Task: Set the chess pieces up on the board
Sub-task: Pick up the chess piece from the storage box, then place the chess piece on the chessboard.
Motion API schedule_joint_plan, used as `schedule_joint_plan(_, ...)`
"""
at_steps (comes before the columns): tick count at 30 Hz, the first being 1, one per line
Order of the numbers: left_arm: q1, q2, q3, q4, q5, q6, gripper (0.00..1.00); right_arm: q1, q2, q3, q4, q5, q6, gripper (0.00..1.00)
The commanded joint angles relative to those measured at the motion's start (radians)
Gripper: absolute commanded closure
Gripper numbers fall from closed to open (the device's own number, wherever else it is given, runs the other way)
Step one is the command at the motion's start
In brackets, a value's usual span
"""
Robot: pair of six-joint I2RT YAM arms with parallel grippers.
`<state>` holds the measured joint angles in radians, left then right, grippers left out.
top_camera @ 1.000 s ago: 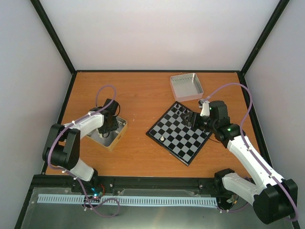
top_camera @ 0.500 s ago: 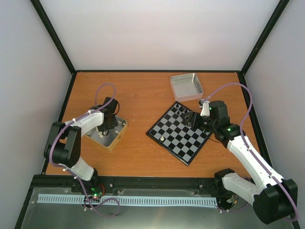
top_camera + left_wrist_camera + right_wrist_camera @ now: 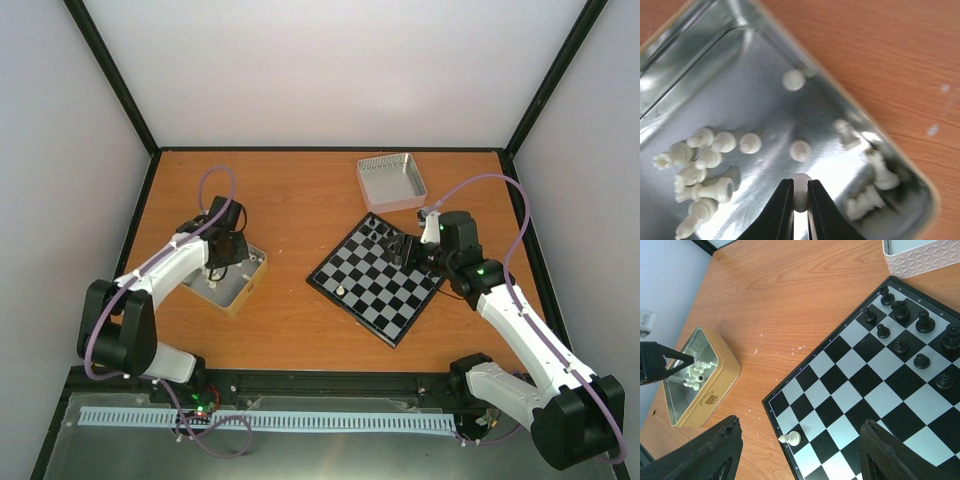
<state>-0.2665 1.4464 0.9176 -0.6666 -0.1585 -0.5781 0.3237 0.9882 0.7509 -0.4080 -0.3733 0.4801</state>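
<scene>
A white pawn (image 3: 800, 180), pinched in the left tool (image 3: 800, 189), is to be lifted from the tin (image 3: 765, 85) for placement on the board (image 3: 378, 282).

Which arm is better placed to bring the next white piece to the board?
The left one. The left gripper is in the tin, shut on a white piece. The right gripper hangs open over the board, away from the tin.

Left gripper (image 3: 222, 262) positioned in the tin (image 3: 250, 288); right gripper (image 3: 401, 248) held above the board (image 3: 385, 305), on which one white chess piece (image 3: 341, 290) is set.
</scene>
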Motion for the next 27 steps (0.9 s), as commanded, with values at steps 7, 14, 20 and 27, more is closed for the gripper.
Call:
schedule_joint_plan(7,-0.279,0.001,0.227,-0.03,0.112,0.068,0.95,0.011,-0.012,0.024,0.006,0.042,0.02,0.36)
schedule_joint_plan(14,-0.455,0.192,0.378,-0.033,0.054,0.073,0.95,0.01,-0.023,0.028,-0.001,0.056,0.021,0.36)
schedule_joint_plan(20,-0.553,0.371,0.502,-0.058,0.031,0.077,0.95,0.01,-0.034,0.023,-0.012,0.069,0.016,0.36)
schedule_joint_plan(27,-0.574,0.454,0.551,-0.058,0.052,0.065,0.94,0.01,-0.046,0.006,-0.017,0.08,0.017,0.36)
